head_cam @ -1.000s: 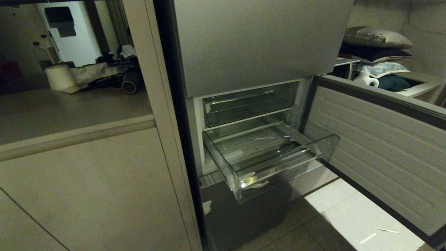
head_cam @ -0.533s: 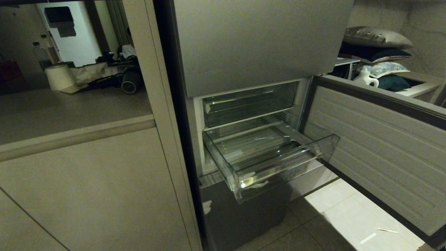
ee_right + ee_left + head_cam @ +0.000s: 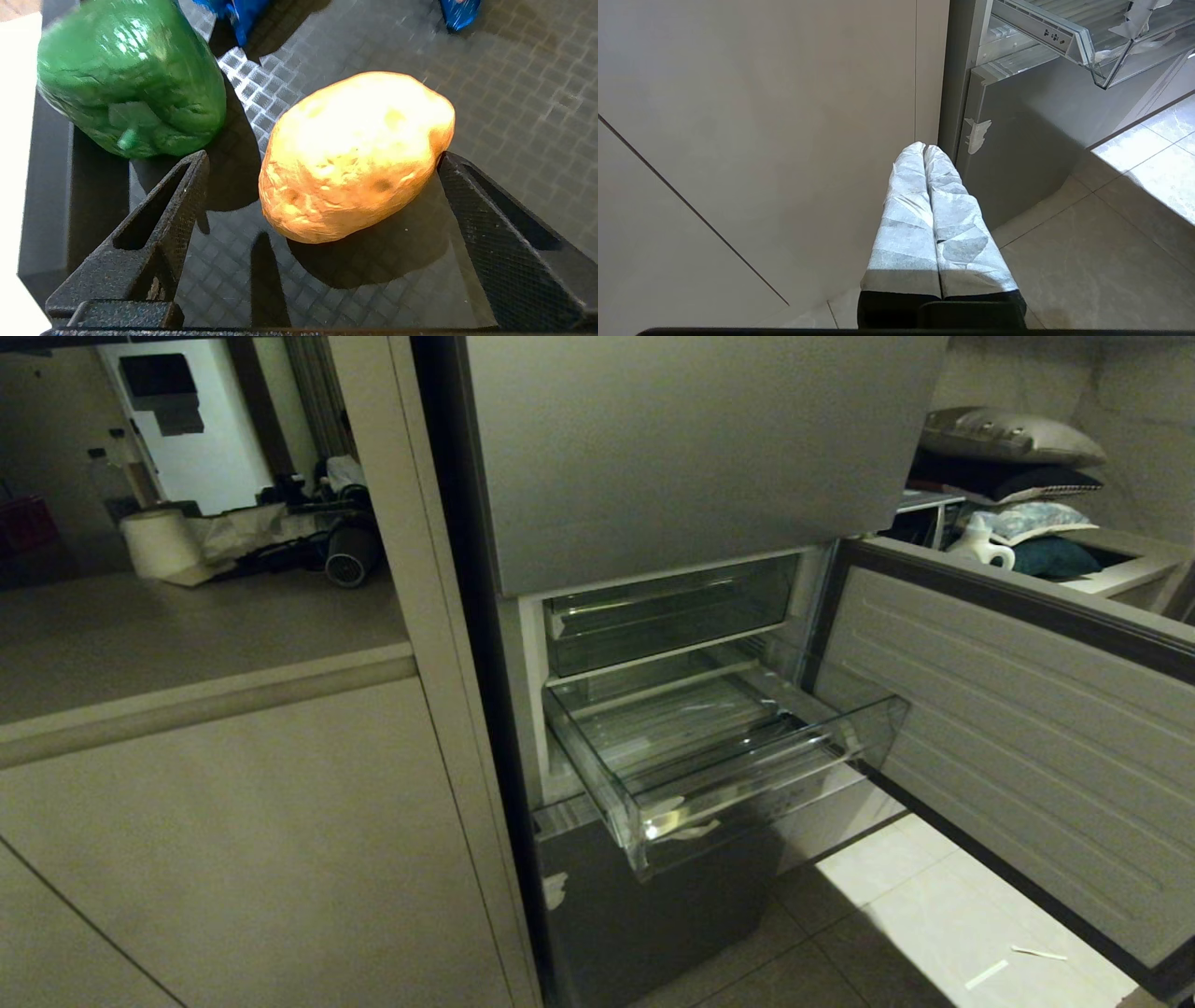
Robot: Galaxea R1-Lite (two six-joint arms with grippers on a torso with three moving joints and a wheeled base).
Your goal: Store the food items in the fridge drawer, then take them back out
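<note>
The drawer (image 3: 728, 775) stands pulled out of the fridge, below a closed clear bin (image 3: 667, 616); its ribbed bottom is bare, and whitish tape scraps (image 3: 691, 829) stick on its front corner; the fridge door (image 3: 1008, 747) hangs open at the right of it, over a pale tiled floor (image 3: 896, 915). Neither arm shows in the head view.

The right gripper (image 3: 322, 177) hangs over a dark ribbed tray (image 3: 514, 93); its black fingers (image 3: 159, 219) are spread wide, one on each side of a potato (image 3: 350, 154); the far finger tip stands just beside the potato's end, and I cannot tell if it touches; the other finger is clearly apart from it. A green pepper (image 3: 131, 79) lies near the potato on the same tray, not touching it; blue packets (image 3: 243, 14) lie at the tray's far edge.

The left gripper (image 3: 924, 149) is parked low beside a beige cabinet (image 3: 761, 116), near the grey lower fridge panel (image 3: 1017, 154); its fingers (image 3: 906, 224), wrapped in white, are pressed together and hold nothing.
</note>
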